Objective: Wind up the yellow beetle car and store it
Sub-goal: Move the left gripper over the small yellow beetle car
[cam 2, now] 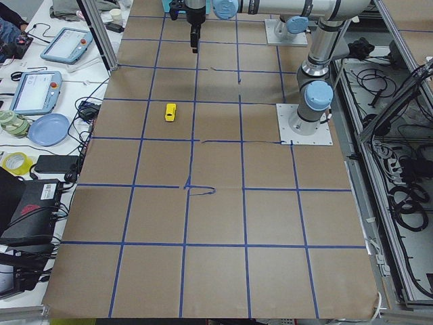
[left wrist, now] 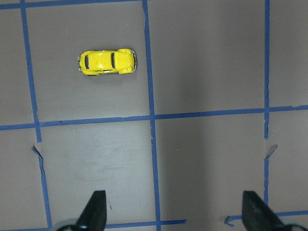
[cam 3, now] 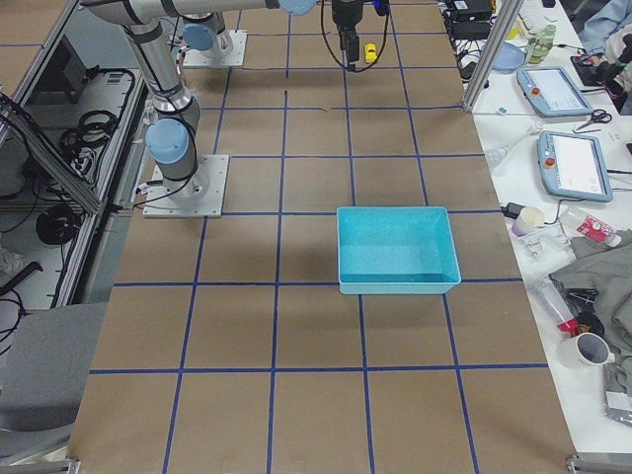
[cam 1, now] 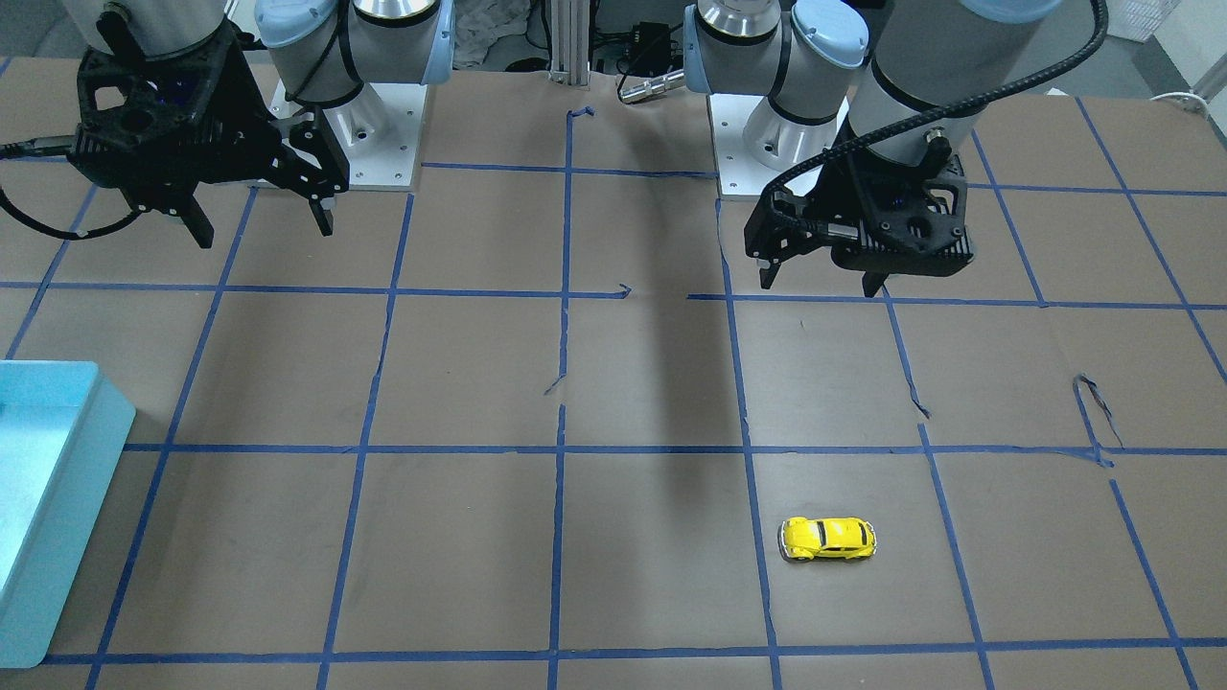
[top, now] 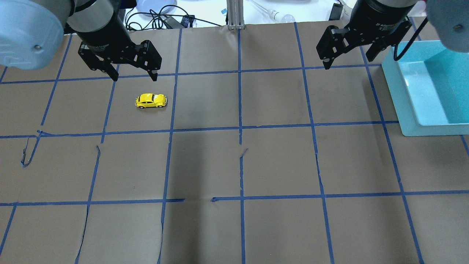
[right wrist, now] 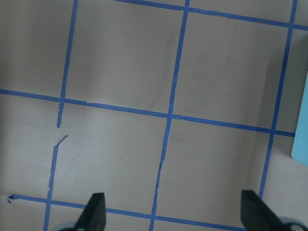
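The yellow beetle car (cam 1: 827,539) stands on its wheels on the brown paper table, alone in a taped square. It also shows in the overhead view (top: 151,101), the left side view (cam 2: 170,112), the right side view (cam 3: 370,51) and the left wrist view (left wrist: 107,62). My left gripper (top: 135,75) is open and empty, and hangs above the table a little to the robot's side of the car (cam 1: 820,285). Its fingertips (left wrist: 96,204) show wide apart. My right gripper (top: 348,60) is open and empty, and hovers beside the bin (cam 1: 266,233).
A light blue bin (top: 406,102) stands on the robot's right side of the table, seen also in the front view (cam 1: 72,508) and the right side view (cam 3: 395,286). Blue tape lines with a few torn ends cross the paper. Tablets and clutter lie beyond the table's far edge.
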Available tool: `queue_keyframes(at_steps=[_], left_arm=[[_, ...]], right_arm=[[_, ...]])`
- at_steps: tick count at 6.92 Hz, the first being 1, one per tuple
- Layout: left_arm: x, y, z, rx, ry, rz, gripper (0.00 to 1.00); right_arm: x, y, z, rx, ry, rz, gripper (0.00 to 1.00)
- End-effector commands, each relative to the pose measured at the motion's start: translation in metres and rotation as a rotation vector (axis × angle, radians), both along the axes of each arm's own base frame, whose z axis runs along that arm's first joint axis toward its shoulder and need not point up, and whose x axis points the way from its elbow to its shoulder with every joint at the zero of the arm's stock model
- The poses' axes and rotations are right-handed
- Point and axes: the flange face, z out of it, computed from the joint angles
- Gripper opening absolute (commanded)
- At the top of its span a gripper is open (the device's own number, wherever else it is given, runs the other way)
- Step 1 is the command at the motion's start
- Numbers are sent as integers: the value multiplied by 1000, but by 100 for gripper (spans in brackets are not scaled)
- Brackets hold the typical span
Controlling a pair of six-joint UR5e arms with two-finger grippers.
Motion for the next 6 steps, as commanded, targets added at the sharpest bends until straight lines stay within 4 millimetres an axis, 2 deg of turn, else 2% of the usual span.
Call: queue_keyframes(at_steps=[1, 6], left_arm=[[7, 4, -3, 8, -13, 10, 100], [15, -2, -8, 11, -13, 25, 100]], right_arm=[[0, 0, 0, 0, 0, 0, 100], [0, 0, 0, 0, 0, 1, 100]])
